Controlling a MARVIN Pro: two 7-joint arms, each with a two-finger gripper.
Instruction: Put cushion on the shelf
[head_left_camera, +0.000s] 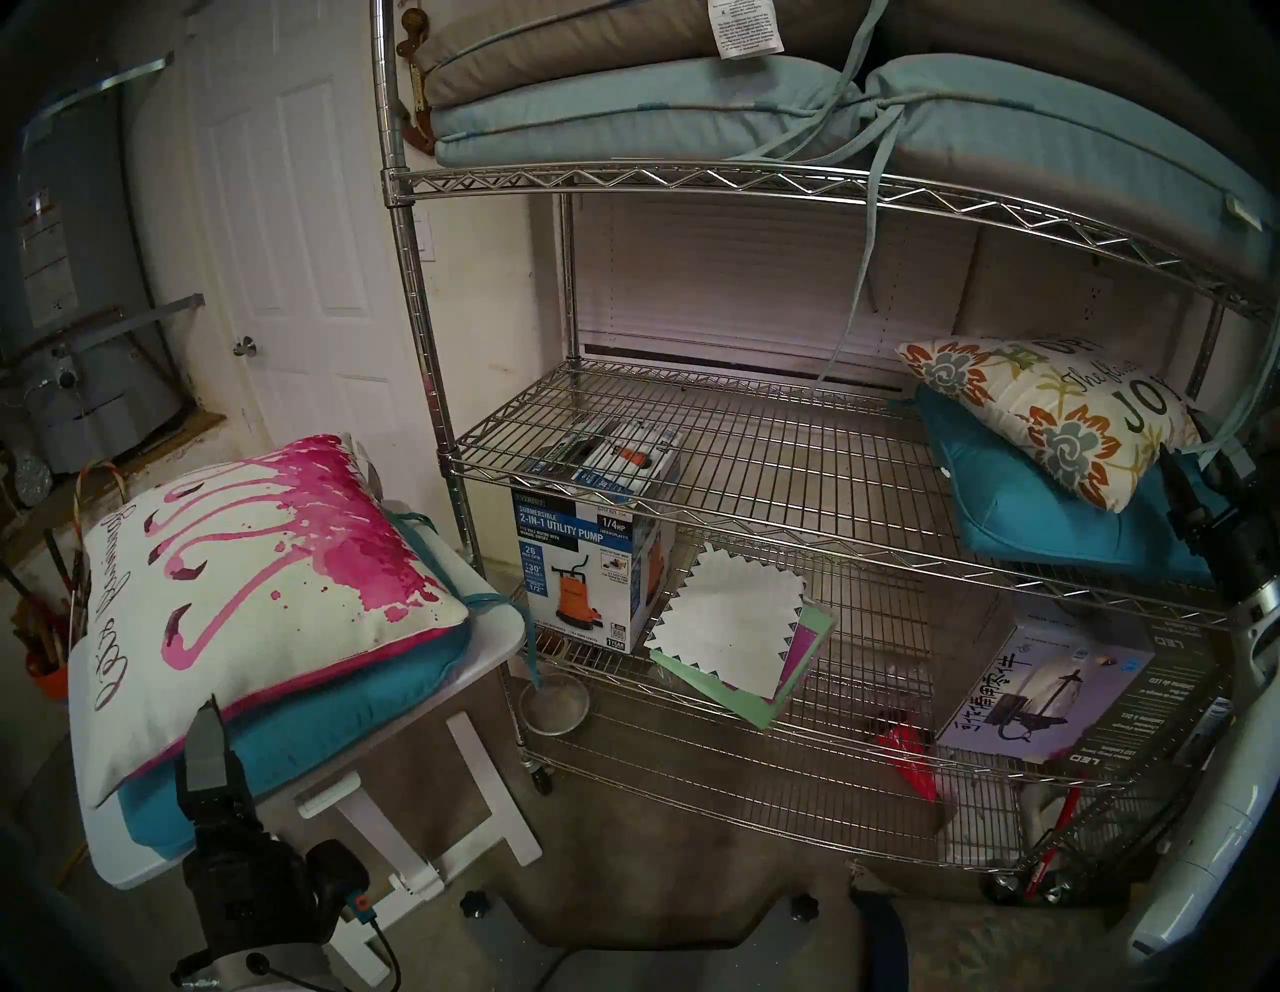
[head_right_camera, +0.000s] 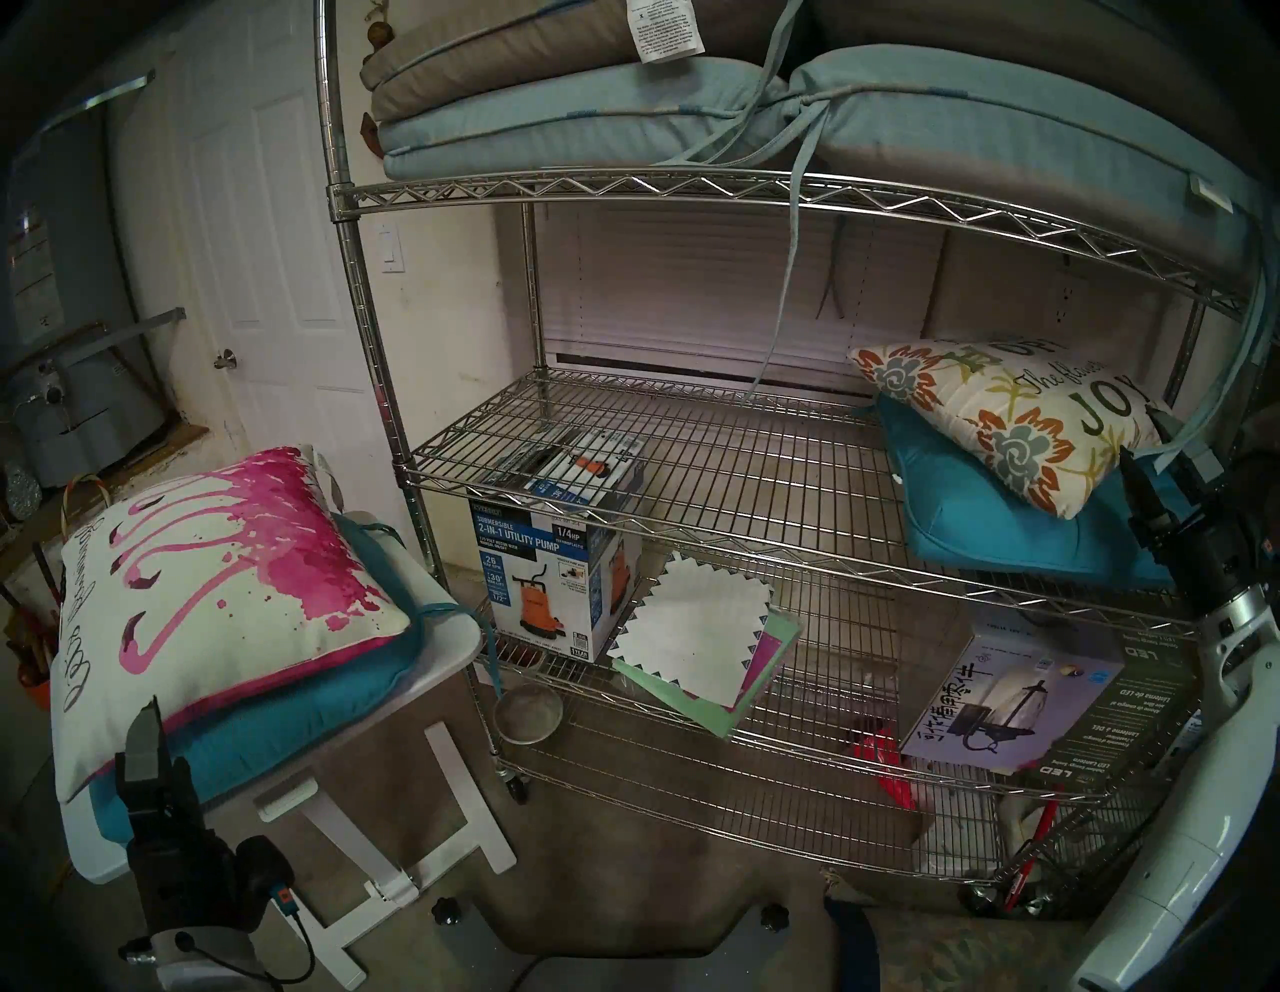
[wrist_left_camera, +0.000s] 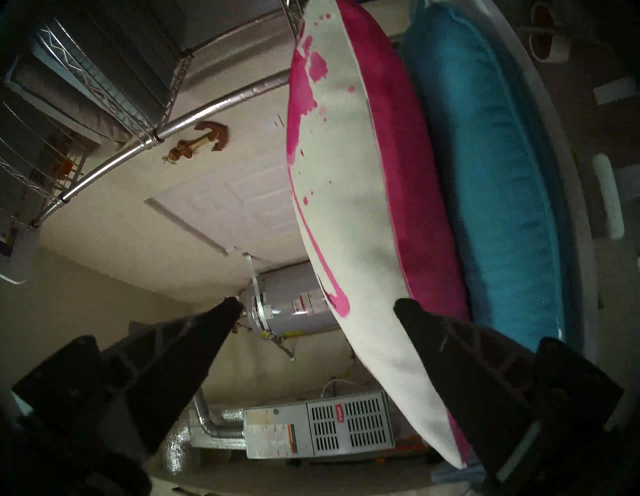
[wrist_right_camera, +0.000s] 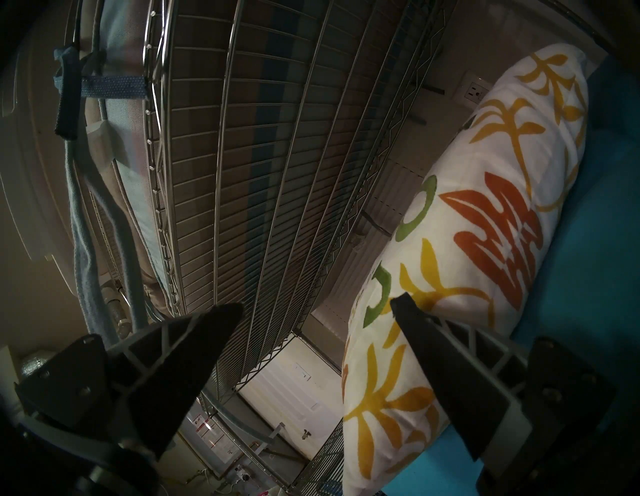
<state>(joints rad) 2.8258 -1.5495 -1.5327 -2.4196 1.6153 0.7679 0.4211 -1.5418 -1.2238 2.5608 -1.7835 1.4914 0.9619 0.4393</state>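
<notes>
- A chrome wire shelf (head_left_camera: 762, 187) on castors is seen filling the middle and right of the scene, with a small white folding table (head_left_camera: 499, 623) set at its near left.
- On the table, a white cushion splashed with pink (head_left_camera: 270, 589) is stacked on a teal cushion (head_left_camera: 332, 720); neither is on the shelf.
- The left gripper (head_left_camera: 205, 727) is shown at the near edge of that stack with its jaws spread wide and nothing held; in its wrist view one finger (wrist_left_camera: 450, 350) is seen across the near corner of the pink-splashed cushion (wrist_left_camera: 349, 207), though contact cannot be judged.
- At the right end of the middle tier, a floral cushion (head_left_camera: 1039, 415) lettered "JOY" is laid on a second teal cushion (head_left_camera: 1039, 526).
- The right gripper (head_left_camera: 1198, 485) is seen beside that pair with its jaws likewise parted and empty.
- Flat pale blue seat pads (head_left_camera: 623, 118) are piled on the top tier.
- On the lower tier, a utility pump box (head_left_camera: 589, 575), loose paper sheets (head_left_camera: 741, 637) and a lantern box (head_left_camera: 1039, 686) are kept.
</notes>
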